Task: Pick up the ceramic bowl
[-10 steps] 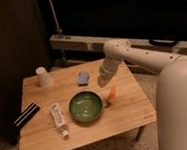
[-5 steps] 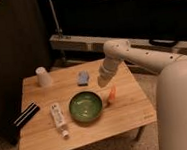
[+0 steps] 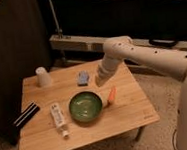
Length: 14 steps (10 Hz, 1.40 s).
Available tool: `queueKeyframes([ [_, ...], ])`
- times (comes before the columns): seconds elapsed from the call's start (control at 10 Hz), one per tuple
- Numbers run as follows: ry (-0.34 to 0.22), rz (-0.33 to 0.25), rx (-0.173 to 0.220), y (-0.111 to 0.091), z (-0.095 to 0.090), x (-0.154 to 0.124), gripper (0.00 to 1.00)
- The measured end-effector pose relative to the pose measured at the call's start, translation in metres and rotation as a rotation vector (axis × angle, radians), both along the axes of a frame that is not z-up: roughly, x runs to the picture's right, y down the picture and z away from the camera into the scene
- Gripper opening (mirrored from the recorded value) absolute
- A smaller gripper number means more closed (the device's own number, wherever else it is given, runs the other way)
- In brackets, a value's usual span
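The ceramic bowl (image 3: 85, 107) is round, shallow and glossy green with a darker rim. It sits upright near the middle of the wooden table (image 3: 136, 112). My gripper (image 3: 100, 80) hangs at the end of the white arm, above the table just behind and to the right of the bowl, apart from it. It holds nothing that I can see.
A white upturned cup (image 3: 43, 77) stands at the back left. A blue-grey item (image 3: 83, 78) lies behind the bowl. A white tube (image 3: 58, 119) lies left of the bowl, a black flat item (image 3: 25, 116) at the left edge, an orange object (image 3: 111, 95) right of the bowl.
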<state>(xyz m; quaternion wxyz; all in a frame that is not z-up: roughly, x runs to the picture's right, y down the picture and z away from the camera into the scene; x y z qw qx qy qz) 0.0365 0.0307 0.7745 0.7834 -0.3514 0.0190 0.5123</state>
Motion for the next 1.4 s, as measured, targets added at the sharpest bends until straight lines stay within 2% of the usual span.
queueKeyframes([
  [0.2,0.027,-0.001,-0.035,0.007,0.009,0.007,0.61],
  [0.3,0.027,-0.009,-0.042,0.007,0.009,0.005,0.63],
  [0.8,0.021,-0.012,-0.047,0.01,0.01,0.004,0.63],
  [1.0,0.006,-0.016,-0.055,0.028,0.016,0.0,0.63],
  [1.2,-0.006,-0.012,-0.059,0.055,0.028,0.002,0.63],
  [1.4,-0.02,-0.004,-0.059,0.065,0.034,0.004,0.62],
])
